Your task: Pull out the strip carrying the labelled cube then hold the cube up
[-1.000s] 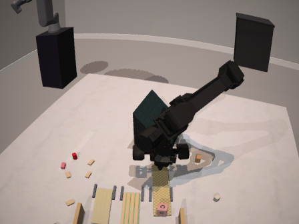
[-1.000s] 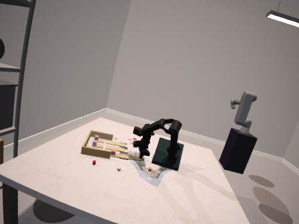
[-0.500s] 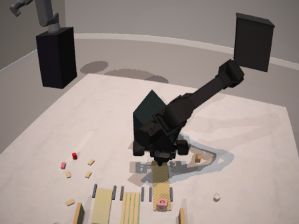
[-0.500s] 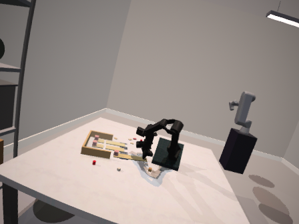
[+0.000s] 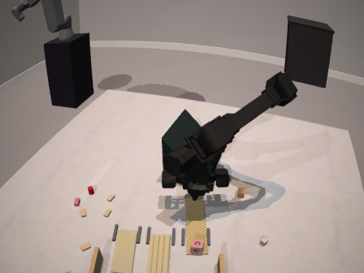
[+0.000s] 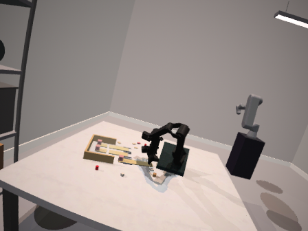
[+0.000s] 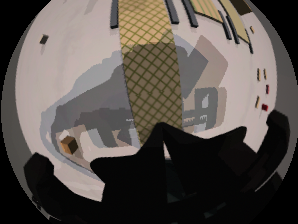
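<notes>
A yellow cross-hatched strip (image 5: 196, 219) (image 7: 154, 63) (image 6: 135, 161) lies between dark guide rails (image 5: 208, 236) and reaches out toward the arm. A pink labelled cube (image 5: 197, 244) (image 6: 121, 157) sits on its far end. My gripper (image 5: 196, 196) (image 7: 160, 125) (image 6: 152, 161) is down at table height at the strip's near end, shut on that end. Its fingertips show close together in the wrist view. A plain pale strip (image 5: 123, 249) and a green-striped strip (image 5: 161, 249) lie in the lanes to the left of it.
Wooden tray walls (image 5: 96, 260) (image 6: 93, 156) flank the lanes. A red cylinder (image 5: 90, 189), a pink block (image 5: 76, 201), tan blocks (image 5: 110, 197), an orange cube (image 5: 241, 192) and a white cube (image 5: 263, 240) lie loose. The arm's dark base pad (image 5: 183, 130) is behind the gripper.
</notes>
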{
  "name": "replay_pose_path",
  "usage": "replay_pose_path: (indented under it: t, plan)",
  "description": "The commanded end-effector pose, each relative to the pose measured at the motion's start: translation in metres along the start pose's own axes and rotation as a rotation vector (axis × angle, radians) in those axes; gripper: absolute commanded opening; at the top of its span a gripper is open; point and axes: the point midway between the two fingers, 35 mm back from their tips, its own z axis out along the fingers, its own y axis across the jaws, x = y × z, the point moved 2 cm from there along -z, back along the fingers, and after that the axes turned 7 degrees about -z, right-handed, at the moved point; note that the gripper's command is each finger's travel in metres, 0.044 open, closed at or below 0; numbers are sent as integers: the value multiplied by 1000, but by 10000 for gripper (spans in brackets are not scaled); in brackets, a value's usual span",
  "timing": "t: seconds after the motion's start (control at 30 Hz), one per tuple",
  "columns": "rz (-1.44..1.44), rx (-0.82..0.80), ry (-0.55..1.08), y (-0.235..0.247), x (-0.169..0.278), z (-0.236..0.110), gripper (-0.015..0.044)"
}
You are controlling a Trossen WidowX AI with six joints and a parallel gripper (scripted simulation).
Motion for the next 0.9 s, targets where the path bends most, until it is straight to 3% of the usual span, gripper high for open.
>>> replay_pose_path:
  t: [0.0,0.13,0.27,0.4,0.57,0.87]
  plan:
    - [8,-5,20,2,7,3,0]
    - [1,0,2,0,0,-2,0]
    - [7,-2,20,-1,-2,-40,0]
    - [8,-3,21,-1,-2,-42,0]
    - [183,-1,20,-3,-24,-41,131]
    - [193,-1,19,-8,-53,-43,367]
